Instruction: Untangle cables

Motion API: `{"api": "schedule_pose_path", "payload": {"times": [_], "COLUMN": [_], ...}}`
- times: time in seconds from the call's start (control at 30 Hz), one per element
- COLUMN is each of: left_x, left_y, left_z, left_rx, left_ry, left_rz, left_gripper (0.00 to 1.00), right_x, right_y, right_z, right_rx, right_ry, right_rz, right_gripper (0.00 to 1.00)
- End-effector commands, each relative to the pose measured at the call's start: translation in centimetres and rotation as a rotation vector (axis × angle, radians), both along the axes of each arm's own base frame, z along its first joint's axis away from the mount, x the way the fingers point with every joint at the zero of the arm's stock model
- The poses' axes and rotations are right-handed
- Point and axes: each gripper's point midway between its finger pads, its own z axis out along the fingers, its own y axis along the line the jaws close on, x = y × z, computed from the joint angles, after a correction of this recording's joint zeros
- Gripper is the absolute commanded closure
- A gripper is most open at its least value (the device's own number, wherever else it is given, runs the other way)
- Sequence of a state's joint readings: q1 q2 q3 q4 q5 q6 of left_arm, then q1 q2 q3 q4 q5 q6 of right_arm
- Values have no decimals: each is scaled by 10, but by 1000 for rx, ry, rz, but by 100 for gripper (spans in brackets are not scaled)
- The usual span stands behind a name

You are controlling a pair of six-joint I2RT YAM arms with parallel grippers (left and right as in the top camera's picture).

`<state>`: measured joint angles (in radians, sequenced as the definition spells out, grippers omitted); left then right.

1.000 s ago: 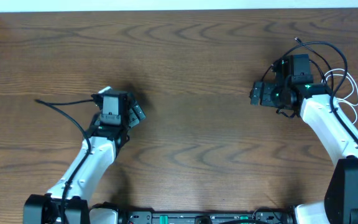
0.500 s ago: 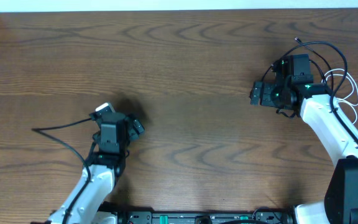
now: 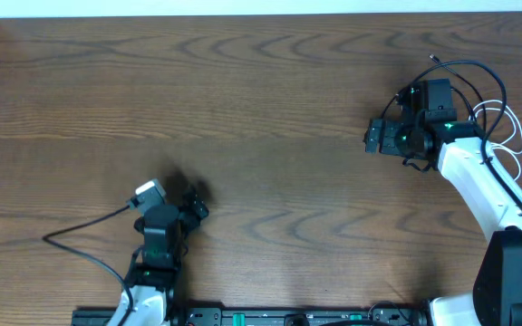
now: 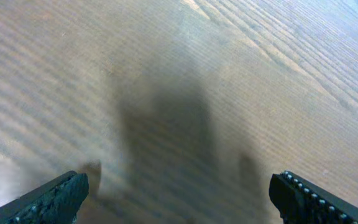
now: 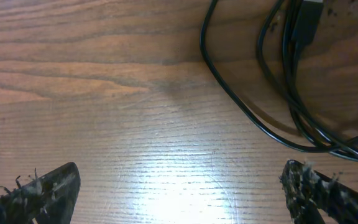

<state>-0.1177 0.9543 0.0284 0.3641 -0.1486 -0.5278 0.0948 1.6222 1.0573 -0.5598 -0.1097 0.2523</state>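
At far right lie one black cable (image 3: 469, 64), one white cable (image 3: 519, 131); four fingers (image 4: 55, 196) spread.

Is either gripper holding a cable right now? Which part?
Nothing is held. The left gripper and right gripper both stand open with only table between their fingers; the black cable lies ahead of the right one, untouched.

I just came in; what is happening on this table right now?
Two robot arms face a cable job, but neither holds anything. The right gripper is open, hovering beside the black cable, which loops near the white cable at the right edge of the table. The left gripper is open too, over bare wood far from both cables.
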Motion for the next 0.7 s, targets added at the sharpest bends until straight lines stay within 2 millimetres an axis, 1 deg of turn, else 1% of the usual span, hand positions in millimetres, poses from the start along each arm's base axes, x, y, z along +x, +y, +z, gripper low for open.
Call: {"api": "schedule_pose_path", "payload": {"times": [0.0,0.3,0.5,0.67], "left_x": [-4,-13,-22,-29], "left_y": [5,6,7,8], "left_z": [1,5,-2,2], "left_rx": [4,3,9,9], "left_ry": [-20,-16,26,23], "left_rz": [25,25,25,25], "left_gripper": [2,2,2,2], "right_x": [-2,-2,-2,-1], "right_y": [2,2,2,2], "right_z": [-1,-1,-1,-1], "right_rx": [5,5,5,5], "right_ry": [5,6,5,5], "right_rz": [5,5,5,5], "right_gripper": [1,1,1,1]}}
